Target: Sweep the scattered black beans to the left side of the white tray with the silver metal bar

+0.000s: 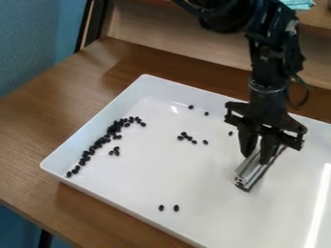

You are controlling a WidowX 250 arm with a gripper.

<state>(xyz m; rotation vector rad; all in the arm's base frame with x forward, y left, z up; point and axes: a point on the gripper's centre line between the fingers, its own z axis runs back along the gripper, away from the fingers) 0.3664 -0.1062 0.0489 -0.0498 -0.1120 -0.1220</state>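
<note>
The black gripper (257, 151) hangs over the right part of a white tray (213, 179), its fingers pointing down. It is shut on a silvery metal bar (253, 173), which slants from upper right to lower left, its near end low over or on the tray floor; I cannot tell which. Small black beads lie in the tray. A long curved band of beads (99, 142) runs along the left side, and a small cluster (188, 137) sits near the middle, left of the gripper. Two beads (176, 208) lie nearer the front, and a single bead (230, 133) is just left of the gripper.
The tray's raised wall (97, 116) rings its floor, standing on a brown wooden table (38, 126). Behind the table are a pale wooden panel (168, 43) and, at the upper left, a blue surface (38, 38). A light-blue cloth (298, 4) lies at the top right.
</note>
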